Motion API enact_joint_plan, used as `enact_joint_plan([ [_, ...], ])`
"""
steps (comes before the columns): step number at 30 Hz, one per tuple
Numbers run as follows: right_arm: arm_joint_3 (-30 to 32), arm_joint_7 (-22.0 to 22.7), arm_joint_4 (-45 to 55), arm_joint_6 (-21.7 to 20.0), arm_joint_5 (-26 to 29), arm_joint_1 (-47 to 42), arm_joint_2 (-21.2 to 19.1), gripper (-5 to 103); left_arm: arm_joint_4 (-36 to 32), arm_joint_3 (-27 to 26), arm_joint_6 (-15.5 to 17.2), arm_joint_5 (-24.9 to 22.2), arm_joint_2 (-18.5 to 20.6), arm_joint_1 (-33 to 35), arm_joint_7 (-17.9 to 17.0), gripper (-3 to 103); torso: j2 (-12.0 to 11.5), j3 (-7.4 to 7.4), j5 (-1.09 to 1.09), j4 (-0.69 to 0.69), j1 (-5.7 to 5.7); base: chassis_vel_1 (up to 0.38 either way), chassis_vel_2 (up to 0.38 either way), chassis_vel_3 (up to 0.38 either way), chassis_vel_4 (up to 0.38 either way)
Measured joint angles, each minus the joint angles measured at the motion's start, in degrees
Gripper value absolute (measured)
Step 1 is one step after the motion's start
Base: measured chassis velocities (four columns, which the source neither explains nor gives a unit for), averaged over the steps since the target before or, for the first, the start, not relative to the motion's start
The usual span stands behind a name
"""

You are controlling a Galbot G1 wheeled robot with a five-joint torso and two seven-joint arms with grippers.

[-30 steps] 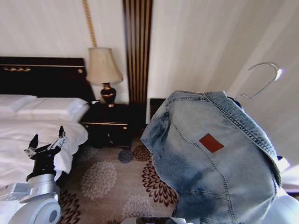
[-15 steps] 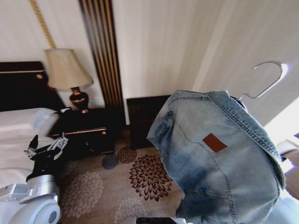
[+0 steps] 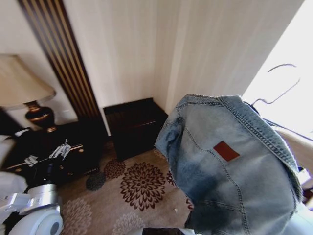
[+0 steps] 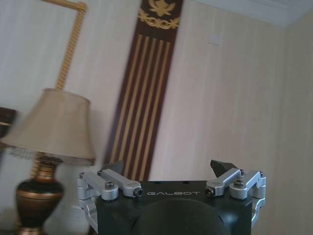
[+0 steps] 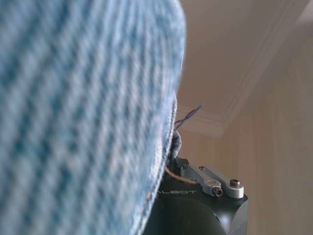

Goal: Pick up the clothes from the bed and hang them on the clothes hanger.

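My right gripper (image 5: 195,183) carried the hanger-draped denim jacket (image 3: 230,166), grip hidden; my left gripper (image 4: 171,183) hung released; swaying might slide it off.

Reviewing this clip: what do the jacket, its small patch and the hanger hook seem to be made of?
The jacket looks like washed light-blue denim: visible weave, faded patches, double-stitched seams. Its patch is flat, matte reddish-brown, possibly leather or an imitation. The hanger hook appears to be thin bent metal wire, though glare from the window leaves its finish uncertain.
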Motion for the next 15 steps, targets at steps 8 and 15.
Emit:
enact_joint_plan([
  [8,0.68,-0.06,0.26,0.09,0.01,-0.48,0.15,21,0.02,0.07,-0.1,-0.01,-0.11,0.12,0.04,100,0.0,0.0,0.0,0.0,0.0,-0.132,-0.124,-0.138,-0.122],
  [15,0.94,-0.18,0.48,0.16,-0.02,-0.9,0.59,21,0.02,0.1,-0.23,-0.01,-0.11,0.13,0.08,100,0.0,0.0,0.0,0.0,0.0,-0.124,-0.116,-0.122,-0.115],
])
